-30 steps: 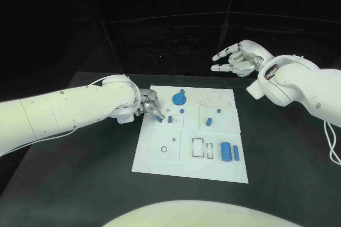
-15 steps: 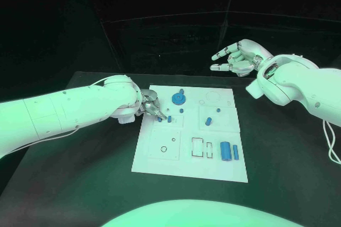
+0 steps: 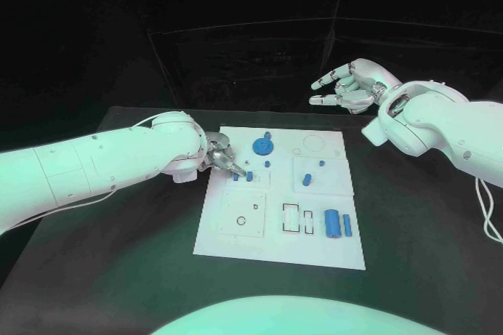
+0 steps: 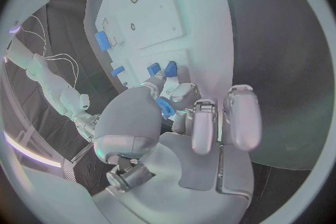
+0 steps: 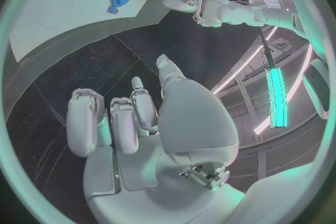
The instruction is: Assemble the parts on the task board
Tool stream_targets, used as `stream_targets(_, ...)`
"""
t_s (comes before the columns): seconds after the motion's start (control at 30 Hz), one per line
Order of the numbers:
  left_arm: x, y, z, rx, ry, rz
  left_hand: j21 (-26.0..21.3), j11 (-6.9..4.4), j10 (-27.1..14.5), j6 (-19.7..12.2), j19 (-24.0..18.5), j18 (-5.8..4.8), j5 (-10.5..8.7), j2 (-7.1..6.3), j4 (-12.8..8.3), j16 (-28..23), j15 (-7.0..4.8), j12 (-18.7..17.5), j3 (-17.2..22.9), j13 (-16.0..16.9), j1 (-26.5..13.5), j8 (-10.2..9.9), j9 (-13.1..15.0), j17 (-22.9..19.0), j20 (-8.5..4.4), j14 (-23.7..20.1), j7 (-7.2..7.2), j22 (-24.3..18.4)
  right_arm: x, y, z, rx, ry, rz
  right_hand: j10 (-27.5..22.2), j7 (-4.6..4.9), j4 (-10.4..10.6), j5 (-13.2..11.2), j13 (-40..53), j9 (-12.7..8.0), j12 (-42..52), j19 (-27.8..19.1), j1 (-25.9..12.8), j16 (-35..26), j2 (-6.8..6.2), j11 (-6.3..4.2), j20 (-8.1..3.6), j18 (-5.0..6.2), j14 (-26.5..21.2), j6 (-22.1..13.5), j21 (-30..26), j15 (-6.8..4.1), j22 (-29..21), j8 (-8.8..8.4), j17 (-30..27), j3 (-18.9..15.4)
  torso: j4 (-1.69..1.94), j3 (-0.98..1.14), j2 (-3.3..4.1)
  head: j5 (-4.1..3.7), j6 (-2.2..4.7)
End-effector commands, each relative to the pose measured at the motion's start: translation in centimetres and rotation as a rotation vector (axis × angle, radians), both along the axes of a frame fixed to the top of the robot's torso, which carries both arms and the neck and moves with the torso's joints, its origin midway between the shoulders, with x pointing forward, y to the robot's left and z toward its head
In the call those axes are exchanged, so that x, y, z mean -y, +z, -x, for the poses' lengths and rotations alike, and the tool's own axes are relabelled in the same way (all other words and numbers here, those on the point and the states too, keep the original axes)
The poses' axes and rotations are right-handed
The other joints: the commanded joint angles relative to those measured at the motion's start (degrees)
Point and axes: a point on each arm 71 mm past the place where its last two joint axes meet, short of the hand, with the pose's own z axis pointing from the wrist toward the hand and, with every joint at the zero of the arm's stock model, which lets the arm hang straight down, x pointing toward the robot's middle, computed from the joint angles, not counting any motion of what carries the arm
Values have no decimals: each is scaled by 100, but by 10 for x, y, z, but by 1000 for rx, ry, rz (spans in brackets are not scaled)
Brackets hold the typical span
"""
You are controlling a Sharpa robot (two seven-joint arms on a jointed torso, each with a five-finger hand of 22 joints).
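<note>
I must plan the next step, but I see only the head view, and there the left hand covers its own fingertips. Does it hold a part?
Observer: No. In the left wrist view, the left hand holds nothing; the small blue parts stand in the plate by its fingertips.
Operator: Is the palm of the right hand empty?
Observer: Yes. The right wrist view shows the right hand holding nothing, with its fingers apart.
</note>
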Motion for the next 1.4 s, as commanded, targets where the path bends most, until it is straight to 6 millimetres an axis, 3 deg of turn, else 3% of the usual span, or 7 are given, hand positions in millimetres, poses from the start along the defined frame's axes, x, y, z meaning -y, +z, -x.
stream_targets(0.03, -2, 2, -1, 30, 23, 22, 37, -6, 46, 20, 79, 4, -7, -17, 160, 18, -35, 26, -259, 7, -143, 33, 27, 1509, -49, 596, -10, 11, 0, 2, 0, 8, 10, -2, -41, -4, -3, 29, -9, -9, -31, -25, 14, -36, 61, -16, 22, 34, 492, -34, -30, 55, -7, 29, 1081, -26, 4, -4, 1, -6, 7)
stream_targets(0.3, -7, 9, -3, 105, 92, 158, -129, 6, -72, -111, 9, 49, 2, 122, 580, 18, -40, -110, -748, -165, -229, 57, 83, 1509, -58, 596, 8, -196, 1, 2, 0, 8, 7, -2, -41, -4, -2, 28, -9, -10, -31, -24, 13, -36, 61, -15, 22, 34, 492, -35, -30, 55, -6, 29, 1081, -28, 6, -1, -2, -20, 16)
stream_targets(0.47, -8, 18, -6, 184, 143, 340, -872, 239, -1275, -798, -333, 215, 69, 411, 593, -223, 122, -1606, -782, -1806, 291, -231, -40, 1154, 50, 486, 269, -1108, 1, 2, 0, 8, 5, -2, -41, -4, 0, 28, -8, -10, -30, -24, 10, -36, 61, -15, 22, 34, 492, -36, -29, 55, -4, 30, 1081, -32, 4, 4, -2, -33, 28)
stream_targets(0.7, 1, 30, -10, 280, 97, 557, -3230, 651, -2374, -1430, -1553, 658, 73, 407, 86, -1833, 491, -2332, -518, -2384, 1433, -598, -472, -823, 372, -470, 695, -3703, 2, 2, -1, 8, 2, -1, -41, -4, 0, 28, -8, -10, -30, -24, 10, -36, 61, -15, 22, 34, 492, -36, -29, 55, -4, 30, 1081, -32, 5, 4, 0, -60, 54)
stream_targets(0.93, 27, 34, -7, 378, -129, 573, -3911, 973, -3114, -1397, -1883, 710, 72, 72, -567, -3559, 762, -3535, 280, -3596, 2379, -1410, -1428, -2806, 634, -1716, 874, -4133, 1, 2, -1, 8, 3, -1, -41, -4, 0, 28, -8, -10, -30, -24, 10, -36, 61, -15, 22, 34, 492, -36, -29, 55, -4, 30, 1081, -32, -2, -5, 6, -114, 91)
stream_targets(1.27, 51, 21, -8, 439, -328, 332, -3658, 869, -2941, -857, -1259, 697, 26, -320, -692, -2268, 664, -3920, 414, -4446, 2152, -1950, -2183, -1867, 584, -658, 794, -4060, 0, 1, -1, 7, 5, -1, -40, -3, 8, 31, -6, -10, -28, -23, 5, -37, 69, -15, 23, 33, 491, -38, -28, 56, -2, 32, 1080, -42, -1, 1, 3, -150, 119)
stream_targets(1.4, 56, 16, -12, 448, -355, 251, -2837, 810, -2799, -648, -762, 558, 21, -374, -704, -1656, 603, -3935, 241, -4662, 2098, -2045, -2356, -1262, 525, -237, 739, -3207, -1, 1, -1, 6, 7, -1, -40, -3, 8, 31, -6, -10, -28, -23, 5, -37, 69, -15, 23, 33, 491, -38, -28, 56, -2, 32, 1080, -42, -1, -4, 4, -158, 133)
